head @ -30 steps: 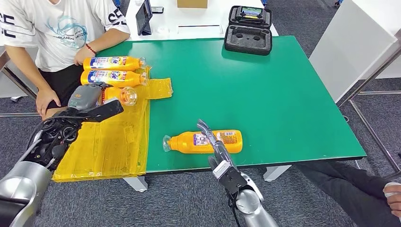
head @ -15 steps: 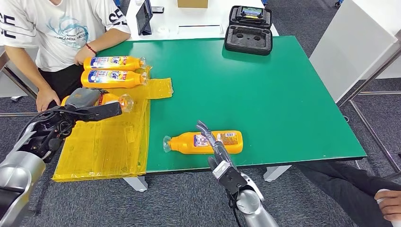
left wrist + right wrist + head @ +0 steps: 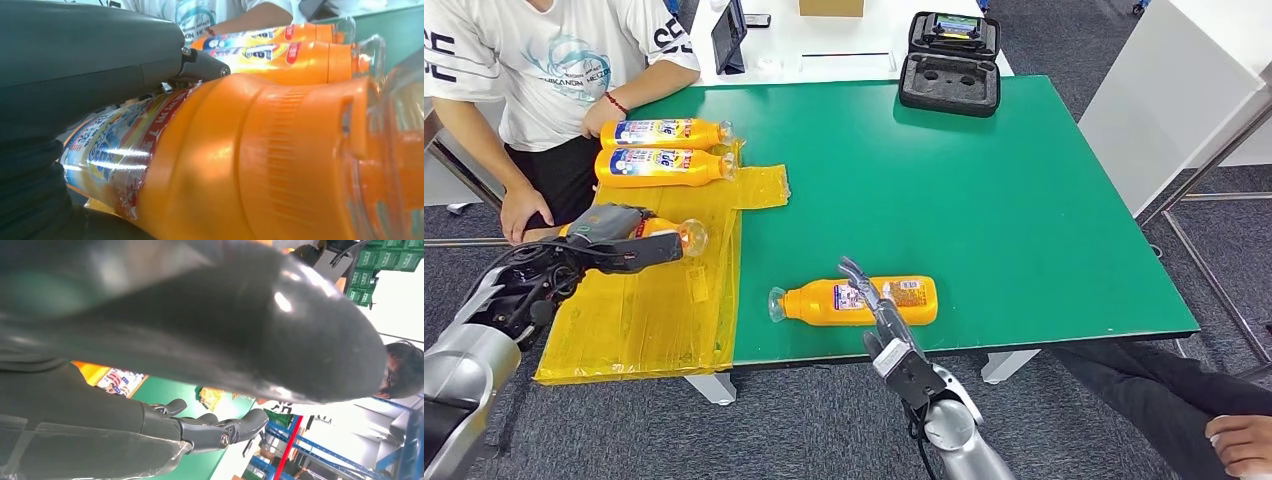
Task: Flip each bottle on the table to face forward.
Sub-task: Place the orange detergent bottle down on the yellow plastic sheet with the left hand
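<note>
The left hand (image 3: pixel 609 235) grips an orange bottle (image 3: pixel 664 233) over the yellow plastic sheet (image 3: pixel 649 310) at the near left of the green table (image 3: pixel 984 190), its clear cap pointing right. The right hand (image 3: pixel 879 305) holds nothing, fingers extended and slightly apart, reaching over another orange bottle (image 3: pixel 824 302) lying on its side near the front edge. Two more orange bottles (image 3: pixel 659 150) lie side by side, label up, beside a person's hand (image 3: pixel 596 118).

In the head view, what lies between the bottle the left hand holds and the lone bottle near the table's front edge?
Only yellow plastic sheet and bare green table separate the held bottle from the lone bottle.
</note>
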